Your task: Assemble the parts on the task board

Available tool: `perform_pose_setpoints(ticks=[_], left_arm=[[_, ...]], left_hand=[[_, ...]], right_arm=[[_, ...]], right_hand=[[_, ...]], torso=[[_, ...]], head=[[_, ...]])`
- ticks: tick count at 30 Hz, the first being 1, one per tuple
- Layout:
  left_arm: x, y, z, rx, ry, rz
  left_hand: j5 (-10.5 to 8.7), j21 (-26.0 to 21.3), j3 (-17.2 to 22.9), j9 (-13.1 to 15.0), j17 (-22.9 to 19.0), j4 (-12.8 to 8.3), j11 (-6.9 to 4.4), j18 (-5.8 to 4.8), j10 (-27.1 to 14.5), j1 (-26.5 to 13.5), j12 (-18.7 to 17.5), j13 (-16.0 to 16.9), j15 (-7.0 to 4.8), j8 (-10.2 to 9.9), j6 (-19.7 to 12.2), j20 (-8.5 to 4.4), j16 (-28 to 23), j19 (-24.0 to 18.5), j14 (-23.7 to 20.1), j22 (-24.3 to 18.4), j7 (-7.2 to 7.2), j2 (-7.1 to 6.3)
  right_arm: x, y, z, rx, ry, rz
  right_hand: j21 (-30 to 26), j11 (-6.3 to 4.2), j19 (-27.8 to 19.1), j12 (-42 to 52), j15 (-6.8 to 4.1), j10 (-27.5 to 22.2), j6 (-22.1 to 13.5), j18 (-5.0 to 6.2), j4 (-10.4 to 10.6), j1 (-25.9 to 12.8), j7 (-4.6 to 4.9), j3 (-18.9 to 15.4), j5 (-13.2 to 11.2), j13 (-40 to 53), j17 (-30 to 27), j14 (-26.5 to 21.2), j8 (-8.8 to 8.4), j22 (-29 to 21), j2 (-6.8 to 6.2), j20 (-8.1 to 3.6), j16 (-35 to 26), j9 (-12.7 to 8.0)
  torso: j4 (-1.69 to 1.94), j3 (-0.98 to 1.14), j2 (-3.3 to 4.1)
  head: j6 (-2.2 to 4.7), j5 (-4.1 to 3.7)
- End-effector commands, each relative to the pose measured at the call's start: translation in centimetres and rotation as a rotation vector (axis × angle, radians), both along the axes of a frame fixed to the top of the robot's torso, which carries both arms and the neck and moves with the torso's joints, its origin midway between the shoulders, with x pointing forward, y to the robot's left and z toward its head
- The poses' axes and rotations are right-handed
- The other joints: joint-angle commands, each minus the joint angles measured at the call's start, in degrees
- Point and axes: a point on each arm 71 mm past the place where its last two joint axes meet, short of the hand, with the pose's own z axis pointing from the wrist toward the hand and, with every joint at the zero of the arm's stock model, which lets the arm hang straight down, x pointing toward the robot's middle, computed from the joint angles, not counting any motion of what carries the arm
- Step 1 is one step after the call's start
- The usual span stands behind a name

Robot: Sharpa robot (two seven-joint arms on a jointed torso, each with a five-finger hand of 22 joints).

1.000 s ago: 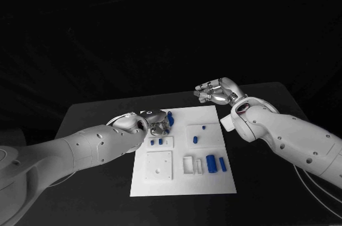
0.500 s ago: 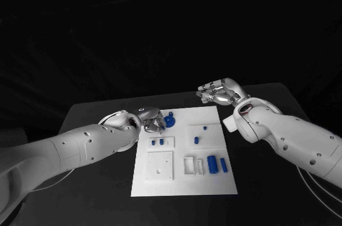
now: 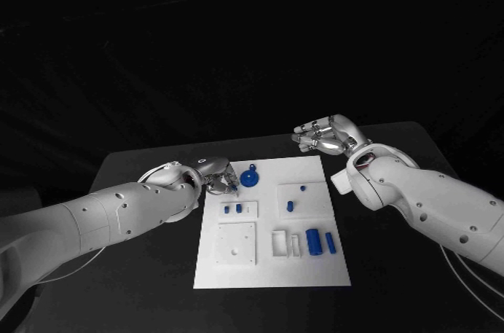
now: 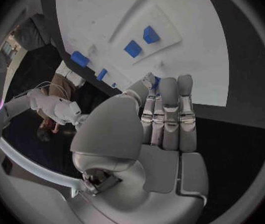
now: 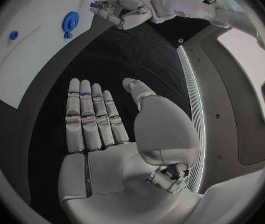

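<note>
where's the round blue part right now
In the head view the round blue part lies on the task board near its far edge, just beside the left hand.

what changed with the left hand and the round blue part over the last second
The left hand has drawn back toward the task board's left edge, uncovering the round blue part, which now lies free at the board's far end. The right hand stayed raised beyond the board's far right corner, holding nothing. Except for the small one in the left hand's fingers, the other blue parts did not move.
</note>
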Motion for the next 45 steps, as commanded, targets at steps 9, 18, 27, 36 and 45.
perform_pose_setpoints(ticks=[9,18,27,36,45], left_arm=[[0.10,-0.14,-0.45,0.042,0.048,-0.018],[0.28,-0.31,-0.58,0.057,0.050,-0.022],[0.39,-0.46,-0.67,0.062,0.052,-0.024],[0.32,-0.60,-0.83,0.072,0.071,-0.029],[0.34,-0.56,-0.94,0.078,0.084,-0.028]], left_hand=[[-0.23,0.17,-0.11,0.04,0.08,0.16,0.17,0.81,-0.07,-0.16,-0.23,-0.03,0.06,0.36,0.11,-0.04,-0.45,-0.57,-0.09,1.18,-0.10,-0.15],[-0.23,0.21,-0.13,0.04,0.11,0.18,0.17,0.82,-0.07,-0.06,-0.23,-0.03,0.06,0.35,0.07,-0.03,-0.46,-0.66,-0.12,1.20,-0.09,-0.20],[-0.23,0.27,-0.11,0.03,0.13,0.19,0.21,0.83,-0.16,-0.06,-0.23,-0.03,0.08,0.34,-0.04,-0.02,-0.47,-0.68,-0.12,1.20,-0.06,-0.21],[-0.28,0.30,-0.07,0.04,0.12,0.23,0.22,0.84,-0.18,-0.07,-0.22,-0.03,0.10,0.36,-0.05,0.01,-0.54,-0.75,-0.18,1.19,-0.05,-0.17],[-0.25,0.32,-0.05,0.04,0.13,0.17,0.20,0.85,-0.16,0.01,-0.22,-0.02,0.10,0.36,-0.04,0.00,-0.54,-0.77,-0.18,1.20,-0.06,-0.20]], right_arm=[[-0.05,0.14,0.01,-0.007,-0.004,0.014],[-0.06,0.23,0.01,-0.006,-0.005,0.016],[-0.06,0.25,0.02,-0.005,-0.005,0.016],[-0.04,0.26,0.00,-0.005,-0.005,0.016],[-0.02,0.28,-0.02,-0.005,-0.005,0.017]], right_hand=[[-0.24,-0.16,-0.28,-0.37,-0.02,-0.33,-0.16,0.82,0.11,-0.09,-0.07,0.33,0.26,-0.09,-0.09,-0.39,-0.02,-0.07,-0.20,-0.01,-0.23,0.03],[-0.24,-0.16,-0.28,-0.37,-0.02,-0.33,-0.16,0.82,0.11,-0.09,-0.07,0.33,0.26,-0.09,-0.09,-0.39,-0.02,-0.07,-0.20,-0.01,-0.23,0.03],[-0.24,-0.16,-0.28,-0.37,-0.02,-0.33,-0.16,0.82,0.11,-0.09,-0.07,0.33,0.26,-0.09,-0.09,-0.39,-0.02,-0.07,-0.20,-0.01,-0.23,0.03],[-0.24,-0.16,-0.28,-0.37,-0.02,-0.33,-0.16,0.82,0.11,-0.09,-0.07,0.33,0.26,-0.09,-0.09,-0.39,-0.02,-0.07,-0.20,-0.01,-0.23,0.03],[-0.24,-0.16,-0.28,-0.37,-0.02,-0.33,-0.16,0.82,0.11,-0.09,-0.07,0.33,0.26,-0.09,-0.09,-0.39,-0.02,-0.07,-0.20,-0.01,-0.23,0.03]], torso=[[-0.14,0.09,-0.01],[-0.23,0.09,-0.02],[-0.15,0.10,-0.01],[-0.12,0.03,-0.01],[-0.16,0.03,0.02]], head=[[-0.01,0.23],[0.00,0.26],[-0.04,0.14],[-0.19,0.15],[-0.21,0.16]])
